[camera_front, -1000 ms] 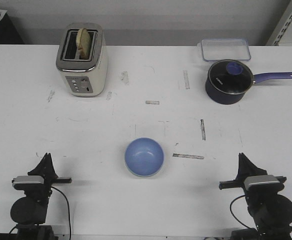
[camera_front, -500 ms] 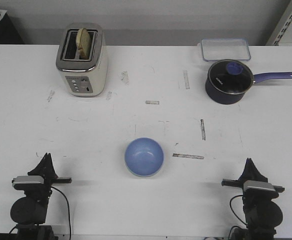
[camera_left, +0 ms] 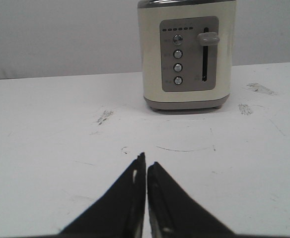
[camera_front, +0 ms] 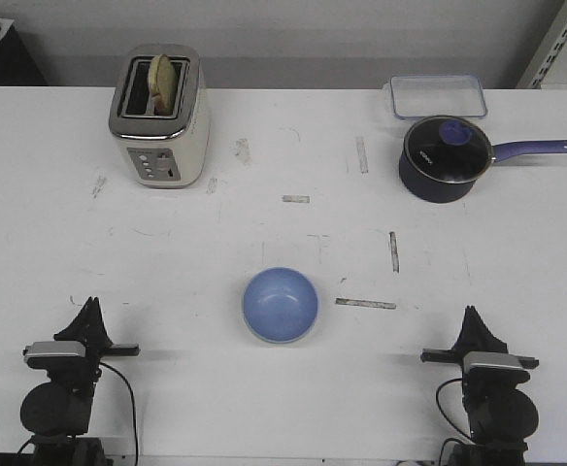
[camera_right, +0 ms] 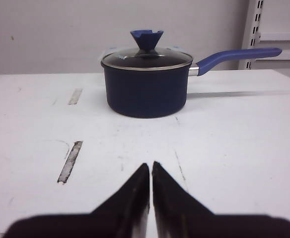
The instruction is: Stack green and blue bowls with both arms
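The light blue bowl (camera_front: 280, 305) sits upright in the middle of the near half of the white table. No green edge shows along its near side; the green bowl is not in sight. My left gripper (camera_front: 91, 305) rests at the near left, shut and empty, well left of the bowl. In the left wrist view its tips (camera_left: 146, 158) are closed and point at the toaster. My right gripper (camera_front: 472, 313) rests at the near right, shut and empty. In the right wrist view its tips (camera_right: 151, 165) point at the saucepan. Neither wrist view shows a bowl.
A cream toaster (camera_front: 159, 116) with bread in its slot stands at the far left and shows in the left wrist view (camera_left: 186, 52). A dark navy lidded saucepan (camera_front: 444, 158) stands at the far right and shows in the right wrist view (camera_right: 146, 84). A clear lidded container (camera_front: 437, 96) lies behind it.
My right arm has shifted and turned slightly at the near right edge, ending a little further left. The left arm and the bowl have not moved.
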